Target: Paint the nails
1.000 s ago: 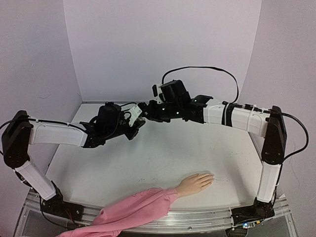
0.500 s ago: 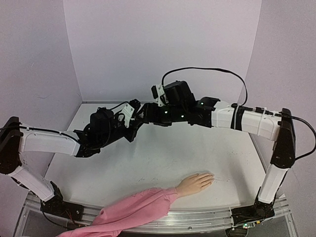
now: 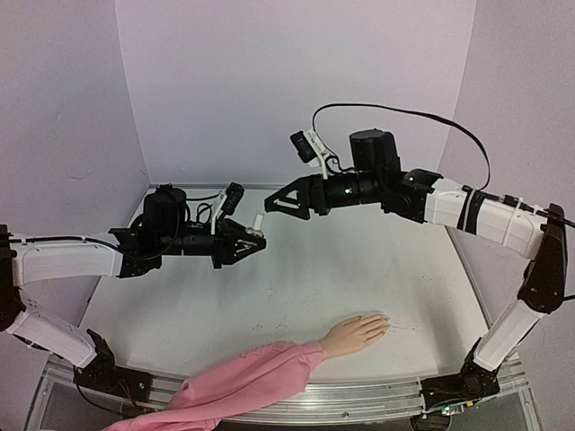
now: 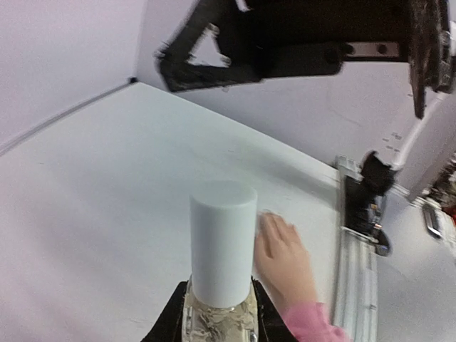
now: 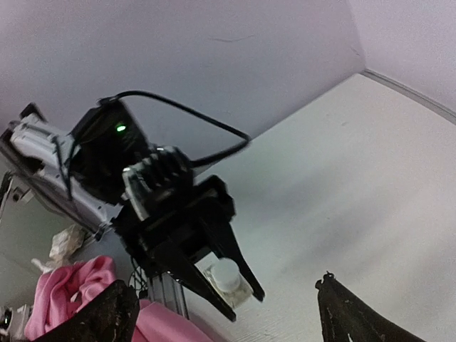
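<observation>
A peach mannequin hand [image 3: 358,332] in a pink sleeve [image 3: 252,382] lies palm down near the table's front edge; its nails [image 3: 382,321] are too small to make out. My left gripper [image 3: 252,239] is shut on a small bottle [image 3: 258,222] and holds it in the air over the table's left half. Its white cap [image 4: 222,249] points away from the wrist, and the glittery glass body [image 4: 219,320] sits between the jaws. My right gripper [image 3: 274,202] hangs open just right of the cap and holds nothing. Its fingers [image 5: 107,313] stand far apart, either side of the bottle [image 5: 229,276].
The white table [image 3: 359,260] has lilac walls on three sides. A metal rail [image 3: 359,395] runs along the front edge, with the arm bases on it. The sleeve [image 5: 71,285] hangs over that edge at the left.
My right gripper has opened and pulled back up and to the right of the bottle. The left arm has turned its gripper nearly level with the bottle still held.
</observation>
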`<state>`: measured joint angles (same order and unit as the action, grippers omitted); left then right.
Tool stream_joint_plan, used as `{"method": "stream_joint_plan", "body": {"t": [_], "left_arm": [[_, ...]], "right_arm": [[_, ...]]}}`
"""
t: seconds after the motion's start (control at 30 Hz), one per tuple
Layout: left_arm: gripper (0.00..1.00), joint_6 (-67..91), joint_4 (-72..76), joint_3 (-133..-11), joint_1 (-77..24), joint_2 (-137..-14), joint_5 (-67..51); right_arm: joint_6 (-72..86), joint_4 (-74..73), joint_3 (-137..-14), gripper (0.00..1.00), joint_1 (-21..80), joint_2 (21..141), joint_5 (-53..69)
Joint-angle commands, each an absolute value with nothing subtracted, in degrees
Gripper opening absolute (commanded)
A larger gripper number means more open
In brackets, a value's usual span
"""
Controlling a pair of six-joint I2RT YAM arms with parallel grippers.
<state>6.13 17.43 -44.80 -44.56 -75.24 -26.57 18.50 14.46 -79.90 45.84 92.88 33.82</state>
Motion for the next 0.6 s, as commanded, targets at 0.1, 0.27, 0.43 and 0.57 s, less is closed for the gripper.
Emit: {"method": "stream_joint_plan", "body": {"t": [0.1,0.27,0.43,0.57], "left_arm": [[0.00,14.10,17.58,-48.54,-44.47,-74.05,-53.49],[0.00,15.13,17.58,-49.27,-44.40,-73.94,-56.33],[0.00,15.29,17.58,-50.00,-44.46,-73.92,-57.81],[0.00,14.99,17.58,-49.99,-44.43,-73.75,-57.52]], "right_arm": [[14.35,25.26,-81.76,0.78,47.09,96.65,55.86],[14.17,26.48,-81.82,0.65,48.31,97.90,58.69],[14.84,27.79,-81.74,0.50,49.15,98.71,58.98],[15.79,29.46,-81.43,0.38,49.92,99.13,59.44]]}}
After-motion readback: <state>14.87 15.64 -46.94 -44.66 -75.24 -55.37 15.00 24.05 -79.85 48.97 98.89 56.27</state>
